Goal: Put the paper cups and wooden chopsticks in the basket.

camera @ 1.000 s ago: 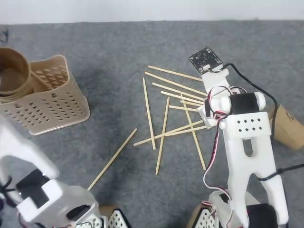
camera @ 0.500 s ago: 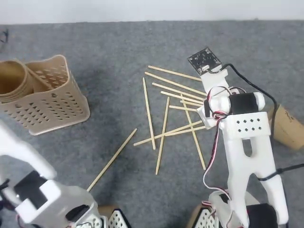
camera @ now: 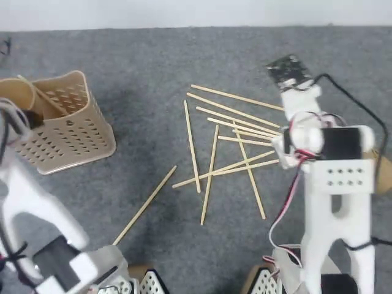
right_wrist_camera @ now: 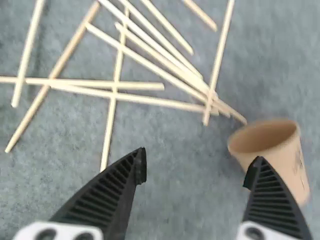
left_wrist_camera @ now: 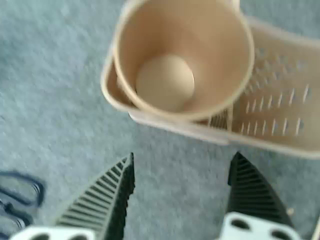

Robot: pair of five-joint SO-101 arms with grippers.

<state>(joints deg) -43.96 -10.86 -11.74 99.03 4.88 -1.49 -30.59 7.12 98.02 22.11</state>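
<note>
At the far left of the grey carpeted bench (camera: 141, 61) stands a beige perforated plastic basket (camera: 73, 138). A stack of brown paper cups (left_wrist_camera: 182, 55) sits upright at its left end, with one wooden chopstick (camera: 43, 95) leaning beside it. The left pincer (left_wrist_camera: 182, 165) hovers near the cups, released and empty. In the middle, a scatter of pale wooden chopsticks (camera: 211, 165) lies crossed on the bench, with one stray stick (camera: 145, 205) nearer the basket. At the right, the right pincer (right_wrist_camera: 197, 167) hangs released beside another brown paper cup (right_wrist_camera: 272, 150) lying on its side. The task looks early: several cups and one chopstick are in, while the other cup and most chopsticks remain.
</note>
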